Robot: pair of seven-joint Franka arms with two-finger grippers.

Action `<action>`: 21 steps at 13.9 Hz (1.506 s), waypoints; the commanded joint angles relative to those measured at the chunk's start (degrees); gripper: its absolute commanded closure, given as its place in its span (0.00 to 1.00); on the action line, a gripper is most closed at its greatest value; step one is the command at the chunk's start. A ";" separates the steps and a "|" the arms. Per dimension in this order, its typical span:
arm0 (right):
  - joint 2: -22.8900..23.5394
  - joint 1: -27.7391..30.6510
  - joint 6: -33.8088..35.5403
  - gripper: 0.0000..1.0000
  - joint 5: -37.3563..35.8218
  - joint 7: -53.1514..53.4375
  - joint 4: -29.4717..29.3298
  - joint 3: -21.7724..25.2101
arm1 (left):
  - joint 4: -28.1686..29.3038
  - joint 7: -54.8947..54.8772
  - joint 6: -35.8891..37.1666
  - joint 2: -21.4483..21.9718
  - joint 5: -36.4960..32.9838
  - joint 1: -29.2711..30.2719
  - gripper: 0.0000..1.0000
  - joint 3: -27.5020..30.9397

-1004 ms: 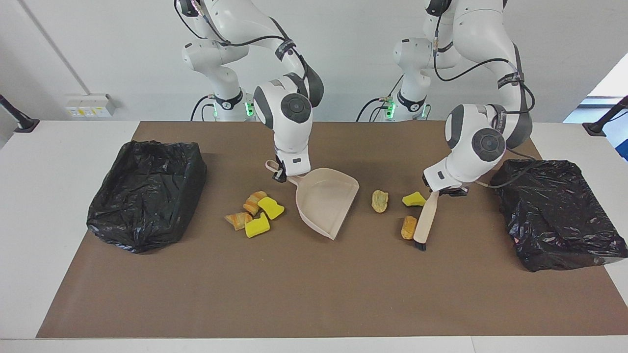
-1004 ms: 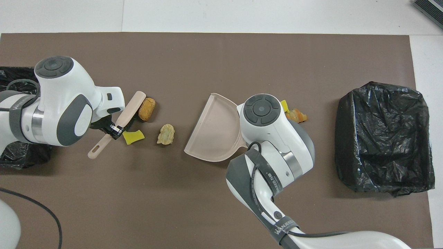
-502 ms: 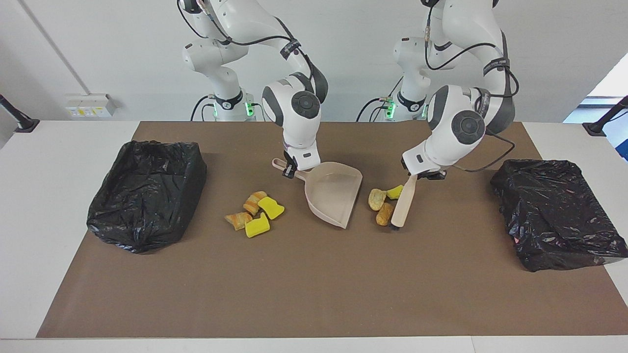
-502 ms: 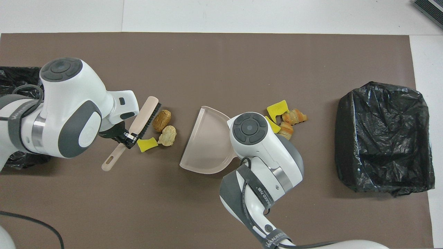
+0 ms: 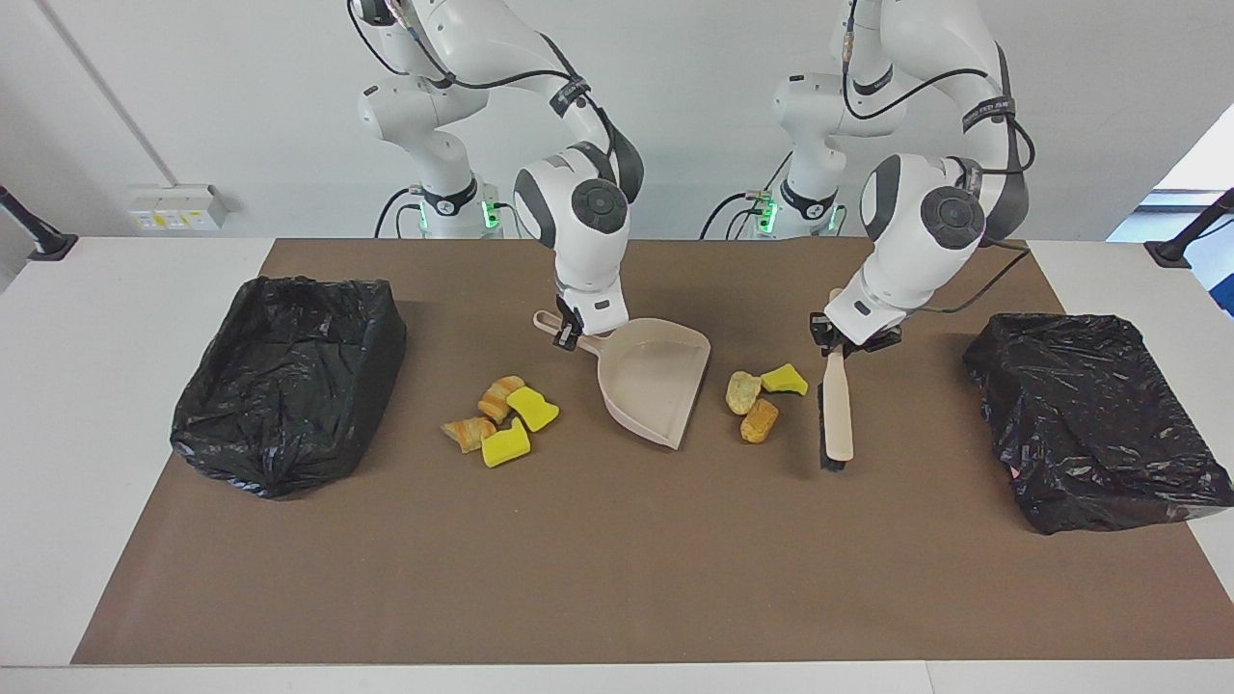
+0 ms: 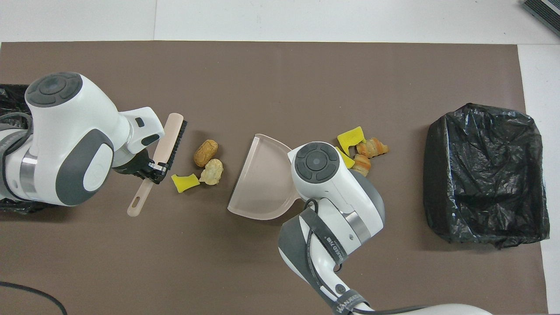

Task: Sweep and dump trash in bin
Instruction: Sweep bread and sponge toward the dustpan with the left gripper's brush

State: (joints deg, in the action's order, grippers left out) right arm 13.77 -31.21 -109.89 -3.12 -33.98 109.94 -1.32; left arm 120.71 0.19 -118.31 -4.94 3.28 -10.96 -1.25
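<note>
The jaws of the left gripper (image 5: 837, 344) are closed on the handle of the brush (image 5: 837, 410), which hangs over the mat with its bristles turned toward three pieces of trash (image 5: 761, 397) – two tan lumps and one yellow bit – lying just beside the open mouth of the dustpan (image 5: 651, 382). The jaws of the right gripper (image 5: 569, 333) are closed on the handle of the dustpan, whose flat body rests on the mat. Four more pieces of trash (image 5: 501, 421) lie in a small group at the dustpan's closed side, toward the right arm's end.

All this stands on a brown mat (image 5: 598, 559) that covers most of a white worktop (image 5: 87, 405). At each end of the mat sits a bin lined with a black bag – the one (image 5: 289, 381) at the right arm's end, the other (image 5: 1094, 414) at the left arm's end. The wall (image 5: 193, 96) by the robots is plain white, with a socket strip (image 5: 175, 207) low on it.
</note>
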 commanded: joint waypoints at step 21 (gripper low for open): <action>-1.73 -0.43 2.75 1.00 -0.49 -2.76 0.54 -0.35 | 2.61 2.70 1.83 8.01 15.96 -23.15 1.00 0.11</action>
State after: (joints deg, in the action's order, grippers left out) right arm 13.26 -31.96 -107.48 -3.24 -35.72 109.91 -1.49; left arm 124.41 2.27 -120.26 -0.29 18.28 -34.92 -2.54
